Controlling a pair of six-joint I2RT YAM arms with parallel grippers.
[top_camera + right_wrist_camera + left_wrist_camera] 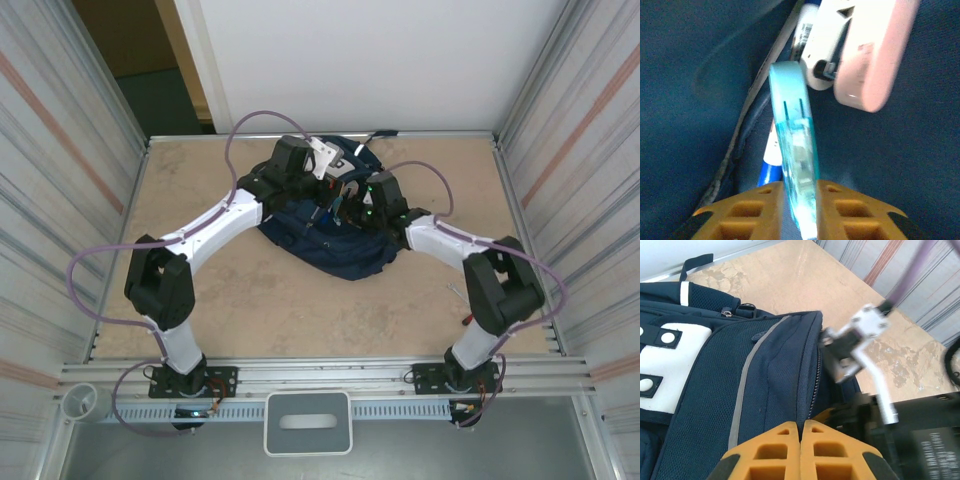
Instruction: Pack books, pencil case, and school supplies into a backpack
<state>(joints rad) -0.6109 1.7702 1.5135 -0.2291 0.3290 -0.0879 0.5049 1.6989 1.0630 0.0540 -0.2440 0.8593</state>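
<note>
Centrally, toward the table's (250, 300) far edge, lies the navy backpack (325, 240). The left gripper's (801, 432) jaws are pressed together at its zipper edge, seemingly to keep the mouth open. The right gripper's (800, 192) jaws clamp a teal pen-like item inside the bag, beside a blue-capped marker pen (769, 172).

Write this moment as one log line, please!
left end effector: shut by backpack zipper | right end effector: shut on teal pen-like item, backpack fabric all around
</note>
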